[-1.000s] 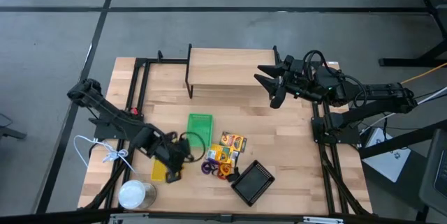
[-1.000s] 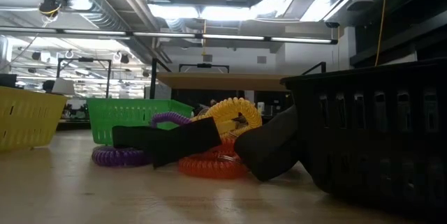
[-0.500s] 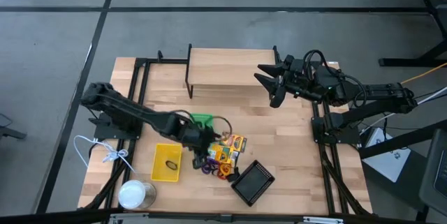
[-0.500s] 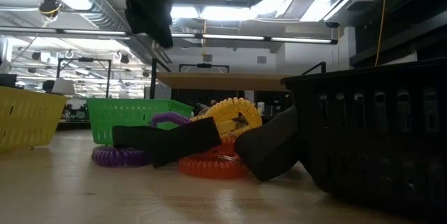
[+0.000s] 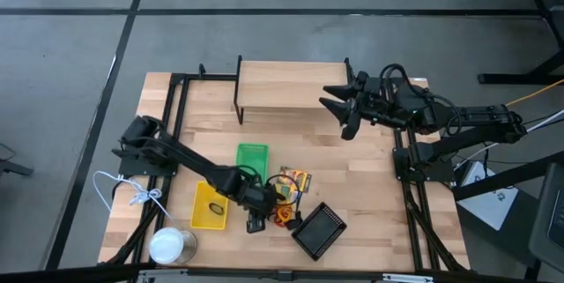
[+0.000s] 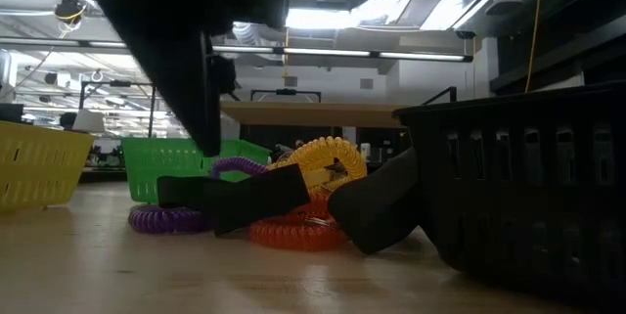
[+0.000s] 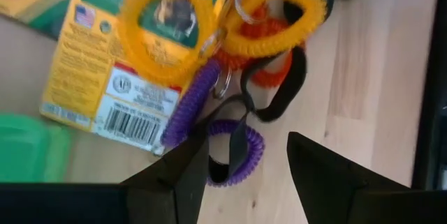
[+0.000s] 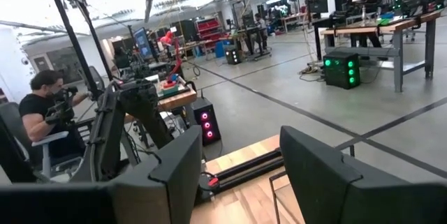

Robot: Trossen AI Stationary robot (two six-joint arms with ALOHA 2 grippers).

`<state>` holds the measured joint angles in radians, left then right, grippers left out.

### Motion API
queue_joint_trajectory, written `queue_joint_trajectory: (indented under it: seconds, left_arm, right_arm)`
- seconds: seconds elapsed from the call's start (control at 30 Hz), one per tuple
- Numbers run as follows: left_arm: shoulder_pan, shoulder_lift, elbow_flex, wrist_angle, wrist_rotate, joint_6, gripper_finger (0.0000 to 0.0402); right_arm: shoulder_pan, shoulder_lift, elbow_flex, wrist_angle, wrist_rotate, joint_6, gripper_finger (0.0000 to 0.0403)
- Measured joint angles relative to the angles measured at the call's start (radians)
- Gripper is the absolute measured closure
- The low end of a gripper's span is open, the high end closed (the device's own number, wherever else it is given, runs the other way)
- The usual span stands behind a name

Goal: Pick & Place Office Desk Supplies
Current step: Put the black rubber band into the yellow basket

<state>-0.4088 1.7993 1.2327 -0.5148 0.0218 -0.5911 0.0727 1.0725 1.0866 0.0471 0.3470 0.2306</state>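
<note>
My left gripper [image 5: 256, 219] [image 7: 244, 172] is open and points steeply down over a heap of loops near the table's near edge. A purple loop [image 7: 237, 153] [image 6: 171, 219] lies under the gap between its fingers, untouched. Beside it lie an orange loop [image 6: 293, 232], yellow loops [image 7: 167, 18] and a black strap [image 7: 283, 91], partly on a printed box [image 7: 105, 77]. The green tray [image 5: 252, 155], yellow tray [image 5: 210, 205] and black mesh tray [image 5: 317, 228] stand around the heap. My right gripper [image 5: 345, 111] [image 8: 241, 175] waits open, raised at the far right.
A small black thing [image 5: 214, 205] lies in the yellow tray. A white round can [image 5: 172, 246] and a white cord [image 5: 132, 193] sit at the near left. A raised wooden shelf [image 5: 291, 89] spans the far side. Bare wood lies between the shelf and the trays.
My left gripper has gone from above the yellow tray toward the table's right, over to the heap of loops, and has come down close above the purple loop. It has stayed open. The yellow tray, covered before, now shows almost whole.
</note>
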Motion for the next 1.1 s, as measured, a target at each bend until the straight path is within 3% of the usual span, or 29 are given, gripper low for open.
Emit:
queue_joint_trajectory:
  seconds: [0.77, 0.9, 1.1]
  left_arm:
    - [-0.003, 0.073, 0.001, -0.028, 0.022, -0.053, 0.0217]
    - [-0.002, 0.073, 0.000, -0.030, 0.023, -0.037, 0.0252]
    - [-0.001, 0.073, 0.000, -0.032, 0.024, -0.036, 0.0350]
  right_arm:
    - [0.000, 0.000, 0.000, -0.011, 0.000, -0.003, 0.0206]
    - [0.000, 0.000, 0.000, -0.011, 0.000, -0.003, 0.0206]
    - [0.000, 0.000, 0.000, -0.012, 0.001, -0.004, 0.0206]
